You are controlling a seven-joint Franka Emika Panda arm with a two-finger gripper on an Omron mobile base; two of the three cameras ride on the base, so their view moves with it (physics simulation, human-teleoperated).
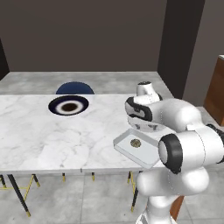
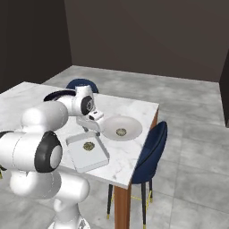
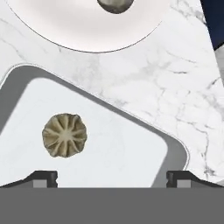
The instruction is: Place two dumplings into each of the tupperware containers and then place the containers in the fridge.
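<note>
The claw [image 3: 111, 177] hangs with its jaws spread about as wide as they go and nothing between them, directly over the near tupperware container [image 3: 144, 131]. Its two dark fingertips [image 3: 43, 178] stand well apart at the bottom of the hand view, with bare tray floor between them.

Just beyond the fingertips, toward the left one, one dumpling [image 3: 64, 135] lies flat on the tray floor, pleats up. It is roughly round, so it offers no long axis to line the jaws against. The tray itself sits turned at a slant to the claw, one long wall running diagonally away from it.

Further out, past the tray's far wall and a strip of marble table [image 3: 175, 78], lies the pale round plate [image 3: 87, 30]. On it rests a second dumpling [image 3: 115, 4], cut off by the edge of the hand view and seen whole on the plate from the right base view [image 2: 120, 132]. By my reading this tray holds one of its two, so the coming move turns on that plate dumpling, straight ahead of the claw and beyond the tray.

Far off on the table lies a navy-and-white plate [image 1: 68, 105]. I cannot make out a second container or the fridge.
</note>
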